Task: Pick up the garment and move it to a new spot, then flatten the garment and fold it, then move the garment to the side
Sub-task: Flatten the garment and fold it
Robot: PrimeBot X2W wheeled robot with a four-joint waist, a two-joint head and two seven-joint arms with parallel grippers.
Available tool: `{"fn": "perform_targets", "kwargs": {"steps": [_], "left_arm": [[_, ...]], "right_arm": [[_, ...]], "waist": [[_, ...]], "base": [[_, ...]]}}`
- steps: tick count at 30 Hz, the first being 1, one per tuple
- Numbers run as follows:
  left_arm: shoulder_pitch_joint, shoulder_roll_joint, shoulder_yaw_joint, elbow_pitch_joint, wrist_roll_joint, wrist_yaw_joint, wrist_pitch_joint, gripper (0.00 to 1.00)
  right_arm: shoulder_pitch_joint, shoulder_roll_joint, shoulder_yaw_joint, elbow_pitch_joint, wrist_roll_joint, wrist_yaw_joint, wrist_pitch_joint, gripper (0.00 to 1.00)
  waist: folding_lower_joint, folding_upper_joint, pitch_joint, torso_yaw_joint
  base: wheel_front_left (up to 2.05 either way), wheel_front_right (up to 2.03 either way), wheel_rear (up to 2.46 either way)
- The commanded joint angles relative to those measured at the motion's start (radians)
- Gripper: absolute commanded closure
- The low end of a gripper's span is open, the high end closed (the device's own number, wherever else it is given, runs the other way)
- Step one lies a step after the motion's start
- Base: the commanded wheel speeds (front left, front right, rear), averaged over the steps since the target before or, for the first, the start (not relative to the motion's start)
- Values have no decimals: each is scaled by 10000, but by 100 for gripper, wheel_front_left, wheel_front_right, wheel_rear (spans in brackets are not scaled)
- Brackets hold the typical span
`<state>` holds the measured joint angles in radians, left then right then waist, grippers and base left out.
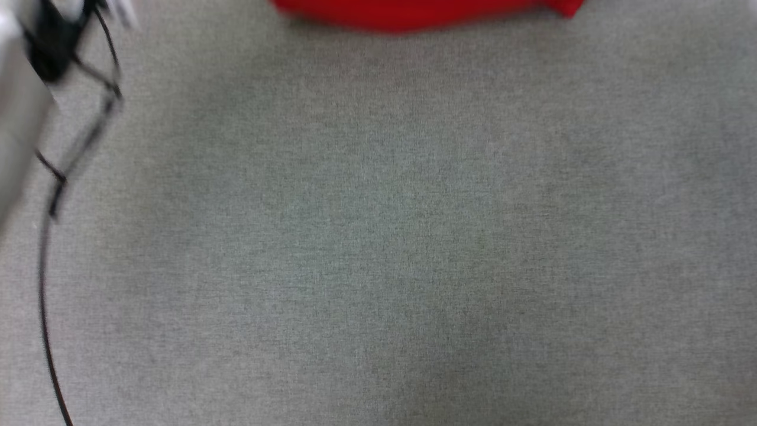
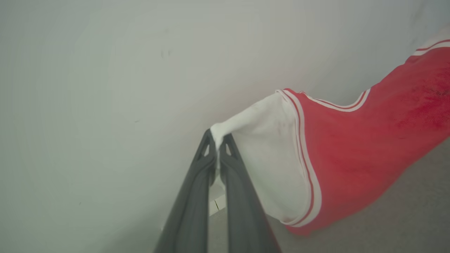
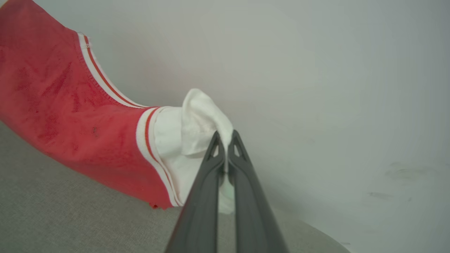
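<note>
The garment point(image 1: 414, 13) shows as a red strip at the top edge of the head view, above the grey cloth surface. In the left wrist view my left gripper point(image 2: 218, 138) is shut on a white sleeve of the garment point(image 2: 351, 147), which hangs lifted off to the right with its red body and striped trim. In the right wrist view my right gripper point(image 3: 225, 138) is shut on the other white sleeve, the red body of the garment point(image 3: 63, 105) stretching away to the left above the grey surface.
A grey fabric surface point(image 1: 378, 236) spreads across the head view. A pale forearm point(image 1: 18, 118) with black cables point(image 1: 44, 284) sits blurred at the left edge. A plain pale wall point(image 2: 105, 88) stands behind the garment in both wrist views.
</note>
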<state>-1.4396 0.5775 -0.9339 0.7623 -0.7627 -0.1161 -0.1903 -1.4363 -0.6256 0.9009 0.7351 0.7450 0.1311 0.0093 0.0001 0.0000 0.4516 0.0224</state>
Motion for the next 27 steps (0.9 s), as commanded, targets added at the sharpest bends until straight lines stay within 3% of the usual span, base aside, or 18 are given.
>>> {"fn": "perform_targets", "kwargs": {"steps": [1,8,17,27], "left_arm": [[886,-43,-90,-96,-137,109,-181,100],[3688,217,-116,-831,-686,677,-564,100],[8045,1506,-125,-2847,-1552,1576,-718,100],[11071,2463,-173,-4381,-2533,2863,-668,100]], "right_arm": [[714,-142,282,-111,212,-9,-278,100],[2851,-485,1076,-677,1018,-9,-939,100],[6173,-1334,1850,-1706,2138,-7,-1462,100],[9129,-2016,1780,-2144,2428,-9,-1843,100]], "waist": [[-1,0,-275,7],[-1,0,-1018,-48],[-1,0,-2426,-273],[-1,0,-3478,-275]], "base": [[0,0,0],[0,0,0],[0,0,0],[0,0,0]]}}
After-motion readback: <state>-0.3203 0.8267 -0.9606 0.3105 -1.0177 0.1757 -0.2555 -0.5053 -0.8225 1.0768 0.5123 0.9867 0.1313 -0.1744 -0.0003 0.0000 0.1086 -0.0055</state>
